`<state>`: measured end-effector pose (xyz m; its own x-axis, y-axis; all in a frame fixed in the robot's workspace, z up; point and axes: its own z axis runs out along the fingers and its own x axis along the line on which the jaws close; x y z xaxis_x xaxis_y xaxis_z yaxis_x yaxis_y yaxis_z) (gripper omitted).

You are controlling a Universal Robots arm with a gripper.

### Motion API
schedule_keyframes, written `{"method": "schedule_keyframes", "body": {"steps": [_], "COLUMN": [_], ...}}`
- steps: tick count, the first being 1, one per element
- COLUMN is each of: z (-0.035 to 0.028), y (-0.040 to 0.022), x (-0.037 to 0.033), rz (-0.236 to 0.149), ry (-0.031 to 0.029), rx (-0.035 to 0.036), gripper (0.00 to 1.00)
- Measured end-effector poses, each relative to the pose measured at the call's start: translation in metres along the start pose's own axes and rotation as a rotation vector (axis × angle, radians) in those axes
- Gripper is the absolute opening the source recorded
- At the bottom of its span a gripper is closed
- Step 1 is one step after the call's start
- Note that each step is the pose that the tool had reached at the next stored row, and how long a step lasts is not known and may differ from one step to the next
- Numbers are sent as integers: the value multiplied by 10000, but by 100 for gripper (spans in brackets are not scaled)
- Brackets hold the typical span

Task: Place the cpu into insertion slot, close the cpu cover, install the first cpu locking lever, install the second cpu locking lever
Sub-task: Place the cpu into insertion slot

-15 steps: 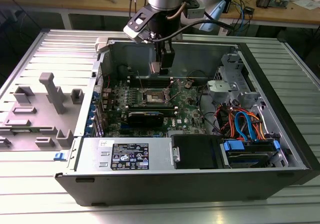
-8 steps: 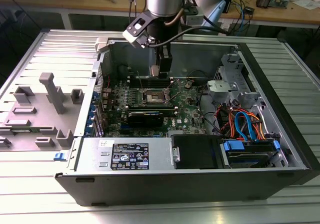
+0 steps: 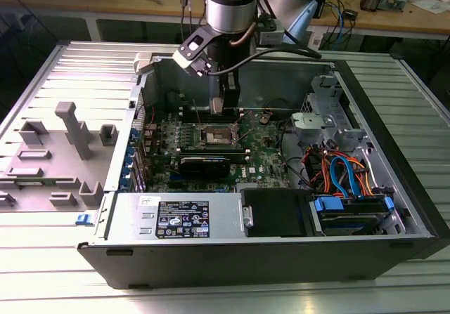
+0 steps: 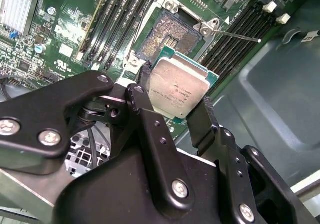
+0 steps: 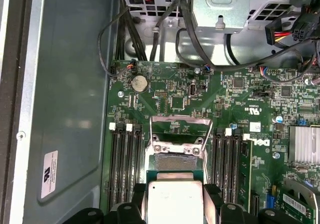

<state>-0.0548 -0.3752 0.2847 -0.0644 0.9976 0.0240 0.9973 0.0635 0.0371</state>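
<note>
Well, the jaws grip the cpu by two edges; it hangs near the insertion slot, toward 12 o'clock in the exterior view; the cpu cover stands open.

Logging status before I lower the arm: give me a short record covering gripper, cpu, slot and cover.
cpu: held by two opposite edges, above the board, not seated
gripper: shut on cpu
insertion slot: empty, contacts exposed
cpu cover: swung open, standing up from the slot's right edge in the exterior view
</note>
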Motion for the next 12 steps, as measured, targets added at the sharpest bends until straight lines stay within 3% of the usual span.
{"method": "schedule_keyframes", "body": {"steps": [1, 12], "z": [35, 69], "y": [-1, -2], "x": [-1, -2], "rz": [1, 0], "ry": [0, 0], "rx": [0, 0], "gripper": [54, 54]}}
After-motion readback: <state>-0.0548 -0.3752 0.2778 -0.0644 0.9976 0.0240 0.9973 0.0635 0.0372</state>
